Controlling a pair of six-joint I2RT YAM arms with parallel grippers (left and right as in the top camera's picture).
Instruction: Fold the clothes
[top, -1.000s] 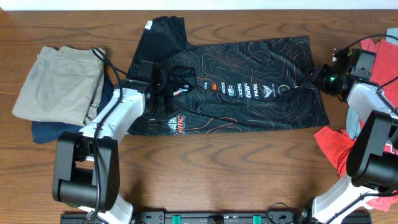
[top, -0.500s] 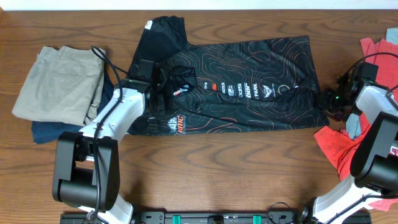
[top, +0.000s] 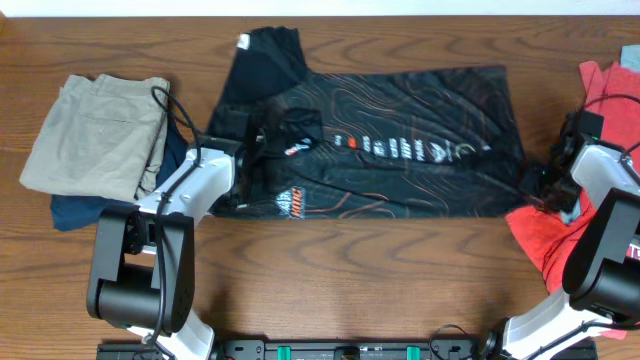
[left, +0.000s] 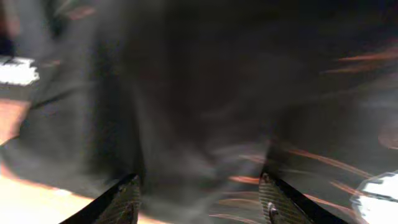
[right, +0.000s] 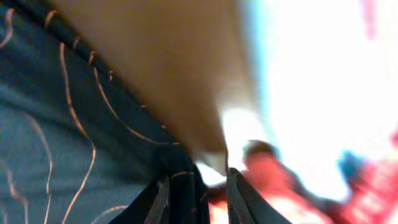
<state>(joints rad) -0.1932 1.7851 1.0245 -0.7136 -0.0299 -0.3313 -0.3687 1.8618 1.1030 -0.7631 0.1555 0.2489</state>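
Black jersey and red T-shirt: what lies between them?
In the overhead view, the right hand lies between them, at the black jersey right edge, with the red T-shirt just beyond it.

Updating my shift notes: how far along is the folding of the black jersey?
Done: no finished fold shows; the jersey lies mostly spread out. In hand: the left gripper hovers open over it near the collar, and the right gripper straddles its far edge, grip unclear. Left: every fold.

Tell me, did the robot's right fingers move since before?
Yes. The right fingers slid along the black shirt's side edge toward the front edge of the table, and are now near the red shirt.
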